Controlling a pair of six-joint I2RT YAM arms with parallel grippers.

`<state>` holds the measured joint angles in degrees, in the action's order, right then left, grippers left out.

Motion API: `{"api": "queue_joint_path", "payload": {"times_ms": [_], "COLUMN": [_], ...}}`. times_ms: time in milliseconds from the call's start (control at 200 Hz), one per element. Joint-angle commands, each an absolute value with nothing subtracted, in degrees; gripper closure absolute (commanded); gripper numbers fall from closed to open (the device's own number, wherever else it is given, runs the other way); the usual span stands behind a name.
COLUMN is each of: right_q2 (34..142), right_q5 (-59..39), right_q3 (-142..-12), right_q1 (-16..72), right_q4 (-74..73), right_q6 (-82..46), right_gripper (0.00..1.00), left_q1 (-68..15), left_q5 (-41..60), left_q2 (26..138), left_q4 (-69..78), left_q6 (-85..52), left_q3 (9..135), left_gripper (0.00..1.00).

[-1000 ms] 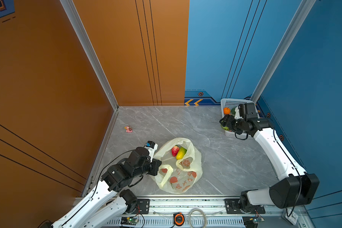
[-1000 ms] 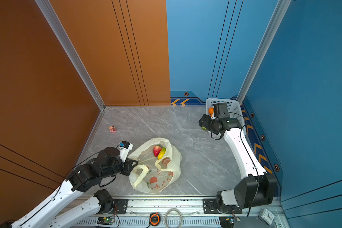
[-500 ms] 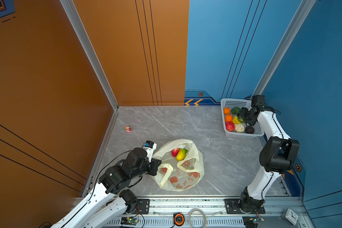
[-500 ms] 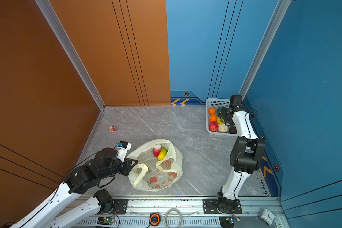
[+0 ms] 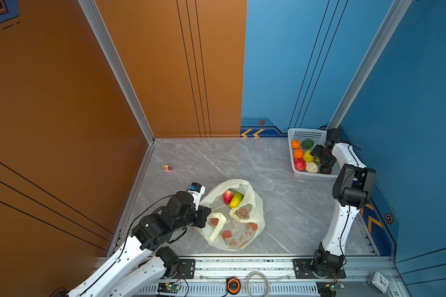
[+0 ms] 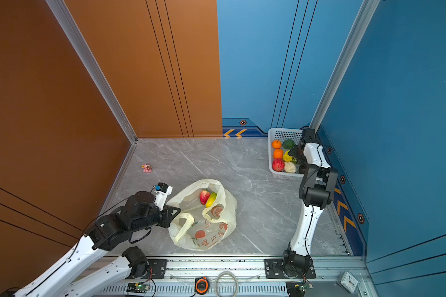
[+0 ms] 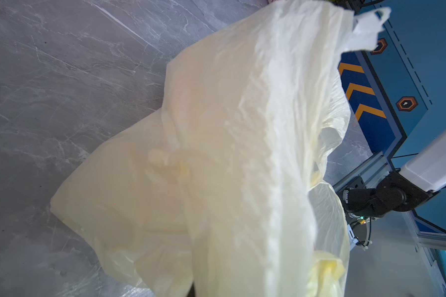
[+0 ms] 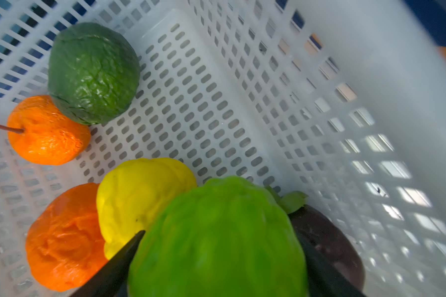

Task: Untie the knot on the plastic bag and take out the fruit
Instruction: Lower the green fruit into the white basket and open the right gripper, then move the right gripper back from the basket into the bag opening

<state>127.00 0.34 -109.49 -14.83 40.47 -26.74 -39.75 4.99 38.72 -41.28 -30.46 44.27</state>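
Right tool [image 8: 220,234] is straddling a bright green fruit [image 8: 216,259] inside the basket [image 5: 307,133], though I cannot tell whether it is gripping or releasing. Left tool [image 5: 205,218] is pinching the plastic bag [image 5: 240,231] open on the table [image 5: 281,205]. The knot is appearing undone, and two fruit [image 5: 232,198] are lying inside, yet to come out.

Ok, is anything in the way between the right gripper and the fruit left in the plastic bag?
Nothing visible. The red fruit and yellow-green fruit lie uncovered in the plastic bag's open mouth, and only floor separates them from the right gripper, over the basket with a green fruit between its fingers.
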Motion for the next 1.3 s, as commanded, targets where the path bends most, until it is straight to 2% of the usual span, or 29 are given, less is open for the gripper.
{"api": "queue_joint_path", "payload": {"times_ms": [0,426,721,921,1121,1297], "right_q2": [126.65,119.18,103.21,89.48,79.23,74.45], "right_q5": [3.22,3.67,-2.09,-6.54,-6.67,-4.57], "right_q3": [-112.72,-107.50,-93.85,-84.24,-79.36,-75.76], "right_q1": [-14.59,-14.17,-8.67,2.09,20.27,34.94], "right_q4": [43.30,43.84,43.77,45.49,48.55,47.90], "right_q6": [-25.75,-24.81,-25.83,-29.25,-35.94,-43.20], "right_gripper": [0.13,0.09,0.09,0.10,0.11,0.11], "left_q1": [-39.37,-39.55,-39.56,-39.74,-39.77,-39.81], "left_q5": [5.21,5.81,6.57,7.35,7.45,7.29], "left_q2": [38.27,38.32,38.99,39.30,38.95,38.80], "left_q4": [-40.34,-39.93,-37.21,-35.78,-35.64,-35.68], "left_q6": [-30.60,-29.47,-29.00,-28.65,-28.54,-28.17], "left_q3": [43.77,43.86,43.65,43.60,43.60,43.51], "left_gripper": [1.00,1.00,1.00,1.00,1.00,1.00]}}
